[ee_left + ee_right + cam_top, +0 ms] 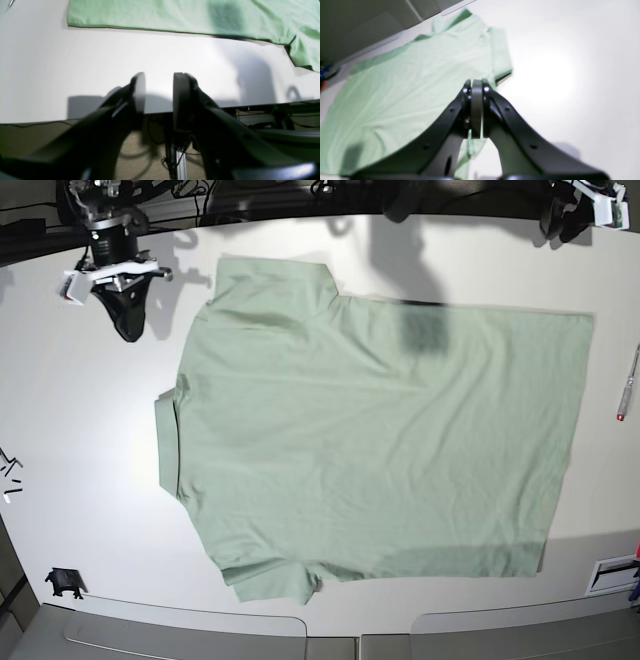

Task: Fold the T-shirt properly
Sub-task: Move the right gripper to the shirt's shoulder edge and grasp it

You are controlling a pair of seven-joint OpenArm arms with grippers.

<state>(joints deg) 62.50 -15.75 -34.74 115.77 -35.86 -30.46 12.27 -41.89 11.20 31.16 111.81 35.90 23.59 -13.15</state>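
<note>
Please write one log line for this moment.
T-shirt flat, unfolded | left gripper open, off cloth | right gripper shut, empty

In the left wrist view the T-shirt (175,17) ran off the frame at twelve and three o'clock, so only one edge and part of a sleeve showed. The right gripper (477,110) hid the shirt's near sleeve in the right wrist view, which was soft with blur. In the base view the left gripper (575,215) was cropped at one o'clock.
</note>
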